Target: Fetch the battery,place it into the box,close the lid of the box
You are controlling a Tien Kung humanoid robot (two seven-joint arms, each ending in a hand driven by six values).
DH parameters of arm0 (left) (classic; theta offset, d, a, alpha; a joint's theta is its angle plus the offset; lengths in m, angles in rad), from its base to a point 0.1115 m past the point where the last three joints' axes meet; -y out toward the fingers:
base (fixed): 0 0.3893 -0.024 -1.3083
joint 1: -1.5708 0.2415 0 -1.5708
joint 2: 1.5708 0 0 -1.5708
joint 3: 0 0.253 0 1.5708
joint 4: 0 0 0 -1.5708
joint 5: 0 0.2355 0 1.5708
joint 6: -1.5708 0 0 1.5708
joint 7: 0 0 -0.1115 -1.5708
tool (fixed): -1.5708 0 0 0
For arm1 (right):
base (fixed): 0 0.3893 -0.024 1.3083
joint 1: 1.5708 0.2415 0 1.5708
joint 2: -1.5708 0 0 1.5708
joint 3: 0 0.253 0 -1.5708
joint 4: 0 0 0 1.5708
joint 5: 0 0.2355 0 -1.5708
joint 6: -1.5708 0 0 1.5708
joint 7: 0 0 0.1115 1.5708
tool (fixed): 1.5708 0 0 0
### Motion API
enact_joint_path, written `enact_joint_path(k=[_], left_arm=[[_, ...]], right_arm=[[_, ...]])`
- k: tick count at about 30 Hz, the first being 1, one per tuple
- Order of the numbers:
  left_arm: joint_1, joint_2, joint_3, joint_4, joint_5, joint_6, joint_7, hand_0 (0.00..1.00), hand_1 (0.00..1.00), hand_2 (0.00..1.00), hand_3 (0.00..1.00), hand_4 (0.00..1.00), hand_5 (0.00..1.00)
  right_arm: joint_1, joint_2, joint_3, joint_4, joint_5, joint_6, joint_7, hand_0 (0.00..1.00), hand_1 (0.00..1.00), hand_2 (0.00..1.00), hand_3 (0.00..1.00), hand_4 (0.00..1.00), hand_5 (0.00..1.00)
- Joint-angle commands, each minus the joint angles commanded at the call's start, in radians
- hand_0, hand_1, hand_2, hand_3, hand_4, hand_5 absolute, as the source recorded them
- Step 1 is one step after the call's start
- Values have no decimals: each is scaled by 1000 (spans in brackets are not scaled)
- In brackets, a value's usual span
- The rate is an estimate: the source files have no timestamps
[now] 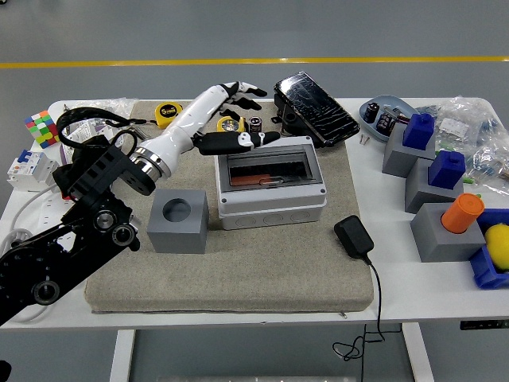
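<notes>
Lid [270, 169] lies shut on the box [271, 199] on the table [238, 310], left hand [231, 119] spread wide and empty just beyond its far-left corner.

A white table [238, 301] is carrying a grey mat [262, 270] at its middle, a Rubik's cube [43, 127] and a white circuit breaker [24, 169] lying at its left end, and grey blocks [444, 235], a blue dish [380, 107] and plastic bags [475, 127] crowding its right end.
</notes>
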State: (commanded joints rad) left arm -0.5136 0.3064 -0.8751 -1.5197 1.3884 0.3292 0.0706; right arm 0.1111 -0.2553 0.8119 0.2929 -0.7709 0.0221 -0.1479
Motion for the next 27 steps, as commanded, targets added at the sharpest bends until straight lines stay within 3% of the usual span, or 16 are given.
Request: enact_joint_path(k=[2, 5, 6, 9, 12, 14, 21, 27], left_arm=[[50, 5, -47, 8, -85, 40, -79, 523, 691, 681, 725, 998, 563], [126, 12, -115, 5, -214, 50, -190, 523, 691, 681, 725, 998, 563], [149, 13, -136, 3, -254, 46, -214, 504, 649, 658, 697, 998, 536], [216, 17, -206, 1, -377, 47, -259, 504, 649, 658, 697, 998, 536], [264, 24, -262, 4, -502, 51, -273, 502, 645, 657, 695, 998, 534], [286, 30, -290, 7, -530, 50, -272, 502, 645, 657, 695, 998, 534], [336, 45, -361, 3, -530, 34, -244, 502, 643, 658, 693, 998, 537], [352, 39, -398, 2, -511, 20, -225, 496, 633, 659, 694, 998, 545]], right_arm=[[-1, 1, 1, -1, 1, 1, 0, 667, 675, 689, 538, 907, 513], [-2, 2, 5, -3, 1, 1, -1, 667, 675, 689, 538, 907, 513], [-2, 2, 6, -4, 1, 1, -1, 667, 675, 688, 537, 907, 513], [1, 2, 10, -6, 0, 1, -1, 667, 675, 688, 537, 907, 513], [3, 4, 18, -5, -2, 1, -1, 668, 675, 688, 537, 907, 514], [4, 5, 20, -6, -2, 1, -1, 668, 675, 688, 537, 907, 514], [7, 7, 30, -5, -7, 0, 0, 670, 674, 689, 537, 906, 513], [8, 9, 34, -6, -7, 0, 0, 670, 674, 688, 537, 906, 512]])
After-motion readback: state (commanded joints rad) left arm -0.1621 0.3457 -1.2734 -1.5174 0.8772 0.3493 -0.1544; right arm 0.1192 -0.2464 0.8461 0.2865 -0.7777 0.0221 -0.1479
